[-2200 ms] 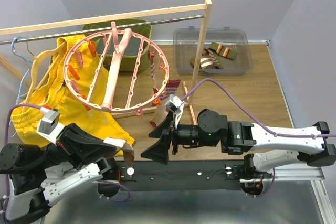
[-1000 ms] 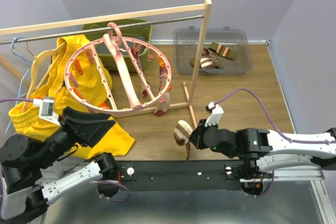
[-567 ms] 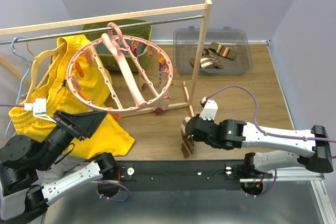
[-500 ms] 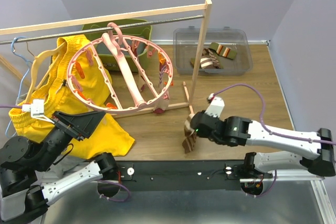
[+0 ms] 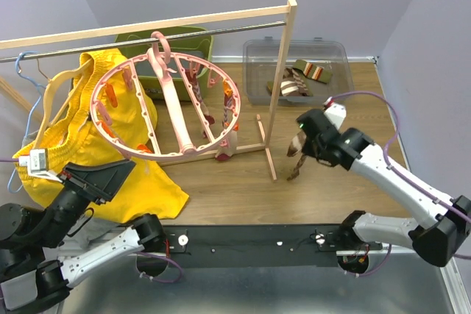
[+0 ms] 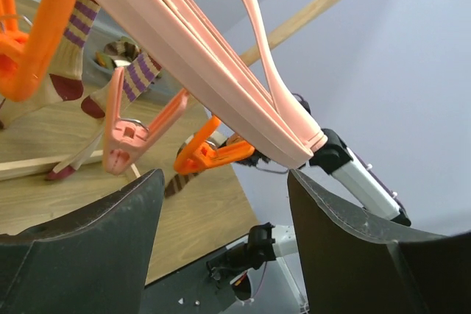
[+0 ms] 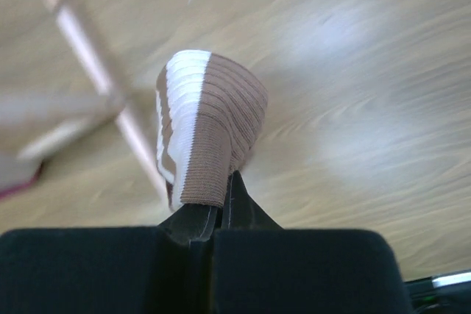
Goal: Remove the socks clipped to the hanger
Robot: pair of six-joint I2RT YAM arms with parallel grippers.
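Observation:
The hanger (image 5: 176, 155), a big pink ring with spokes and orange clips, hangs tilted from the rail. A purple-striped sock (image 5: 227, 145) is still clipped at its near right edge. My left gripper (image 5: 96, 180) is open just below the ring's near left rim and holds nothing. In the left wrist view the hanger rim (image 6: 221, 86) runs above the open left gripper (image 6: 221, 182), with purple-striped socks (image 6: 136, 79) clipped to it and an orange clip (image 6: 213, 154) nearby. My right gripper (image 5: 302, 145) is shut on a brown-and-white striped sock (image 5: 296, 161), which dangles over the table. The right wrist view shows this sock (image 7: 210, 130) in the right gripper (image 7: 221, 211).
A clear bin (image 5: 331, 53) at the back right holds several socks. The wooden rack post (image 5: 278, 86) and its foot (image 5: 266, 152) stand just left of the held sock. Yellow shorts (image 5: 81, 137) and a light-blue hanger (image 5: 26, 71) hang on the left, with a green bin (image 5: 195, 38) behind.
My right arm has swung from the near middle out to the right and farther back, carrying the striped sock. The hanger has swayed. My left gripper has drawn down and left.

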